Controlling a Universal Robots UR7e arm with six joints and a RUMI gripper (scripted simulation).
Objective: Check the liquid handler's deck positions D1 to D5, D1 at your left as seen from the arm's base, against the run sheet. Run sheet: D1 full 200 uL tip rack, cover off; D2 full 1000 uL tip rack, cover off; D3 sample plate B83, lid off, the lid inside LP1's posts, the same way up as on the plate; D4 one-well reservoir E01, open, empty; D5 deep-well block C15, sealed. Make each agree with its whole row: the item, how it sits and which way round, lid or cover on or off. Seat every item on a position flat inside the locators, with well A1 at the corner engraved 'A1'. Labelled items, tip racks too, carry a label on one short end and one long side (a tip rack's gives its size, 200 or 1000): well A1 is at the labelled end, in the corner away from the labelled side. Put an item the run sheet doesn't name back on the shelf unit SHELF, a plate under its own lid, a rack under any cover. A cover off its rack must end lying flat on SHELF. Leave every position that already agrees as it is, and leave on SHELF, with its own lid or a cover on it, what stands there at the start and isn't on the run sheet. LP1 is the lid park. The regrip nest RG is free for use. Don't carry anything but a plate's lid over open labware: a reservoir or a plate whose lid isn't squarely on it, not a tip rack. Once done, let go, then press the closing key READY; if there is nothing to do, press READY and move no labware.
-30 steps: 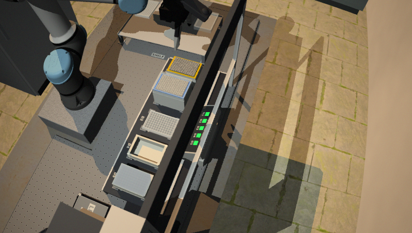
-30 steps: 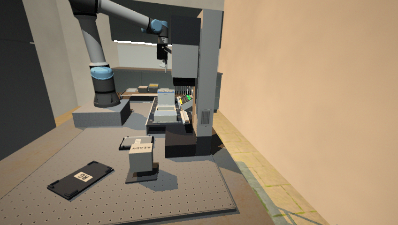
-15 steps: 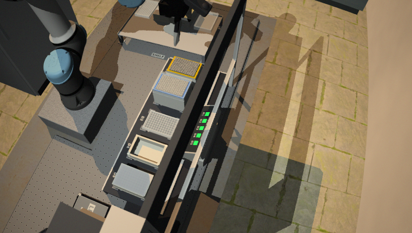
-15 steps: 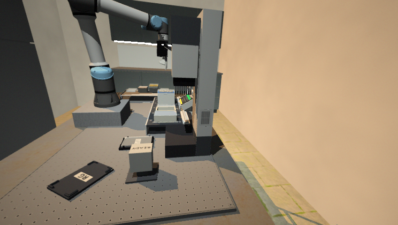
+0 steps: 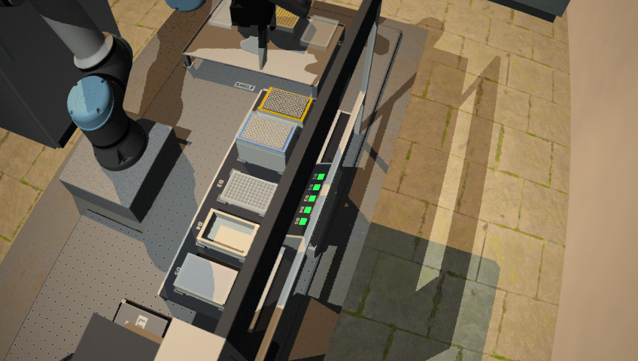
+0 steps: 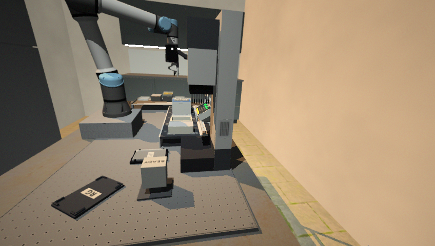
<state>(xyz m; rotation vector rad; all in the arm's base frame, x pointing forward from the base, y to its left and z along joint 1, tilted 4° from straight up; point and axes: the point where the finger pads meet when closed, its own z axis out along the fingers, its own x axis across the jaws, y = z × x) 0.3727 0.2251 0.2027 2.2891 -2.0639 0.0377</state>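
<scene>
The deck row runs from top to bottom in the top view. A yellow-rimmed tip rack (image 5: pixel 286 103) sits at the far end with no cover. Below it stand a taller blue-rimmed tip rack (image 5: pixel 266 134), also uncovered, an unlidded well plate (image 5: pixel 248 191) at D3, an open empty reservoir (image 5: pixel 228 233) at D4, and a sealed block (image 5: pixel 205 279) at D5. A lid (image 6: pixel 149 155) lies in LP1. My gripper (image 5: pixel 261 58) hangs high above the shelf unit (image 5: pixel 268 49), open and empty. It also shows in the exterior view (image 6: pixel 174 70).
The shelf holds a grey item (image 5: pixel 221 15), a yellow rack (image 5: pixel 286 17) and a clear cover (image 5: pixel 318 31). Five green lights (image 5: pixel 311 197) glow beside the deck. The handler's dark gantry (image 5: pixel 308 147) runs along the deck. The READY key (image 6: pixel 154 172) and the RG nest (image 6: pixel 87 197) stand on the near plate.
</scene>
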